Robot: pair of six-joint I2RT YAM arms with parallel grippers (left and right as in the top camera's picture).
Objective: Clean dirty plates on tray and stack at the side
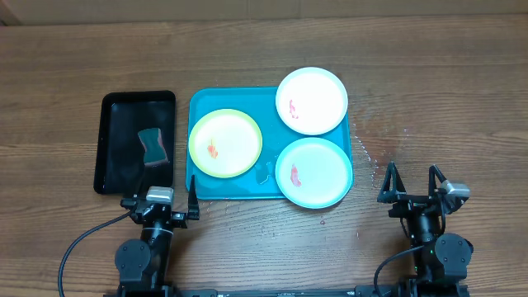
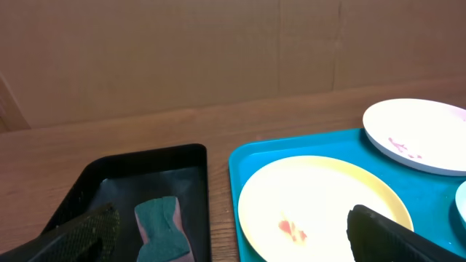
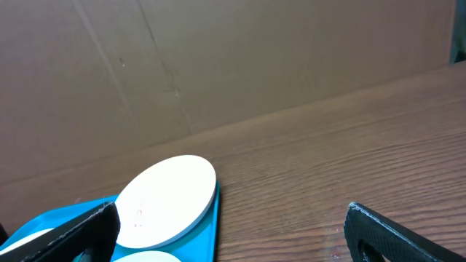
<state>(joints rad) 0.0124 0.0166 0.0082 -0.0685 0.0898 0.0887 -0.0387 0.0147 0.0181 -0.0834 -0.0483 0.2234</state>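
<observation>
Currently three smeared plates (image 1: 225, 143) on teal tray (image 1: 227, 189)

l arm (image 1: 142, 252) & r arm (image 1: 441, 252) black, round joints, grey cam block (image 1: 159, 195) at each wrist. black cables (image 1: 82, 243) curl off bases. fingers (image 1: 192, 191) thin, dark.

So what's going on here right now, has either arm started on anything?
Not yet. The left gripper and right gripper both hang open at the table's near edge, holding nothing. The white plate, yellow-green plate and blue-mint plate all lie on the teal tray, each with a red smear, none stacked. The sponge lies in the black tray, left of the teal one.
</observation>
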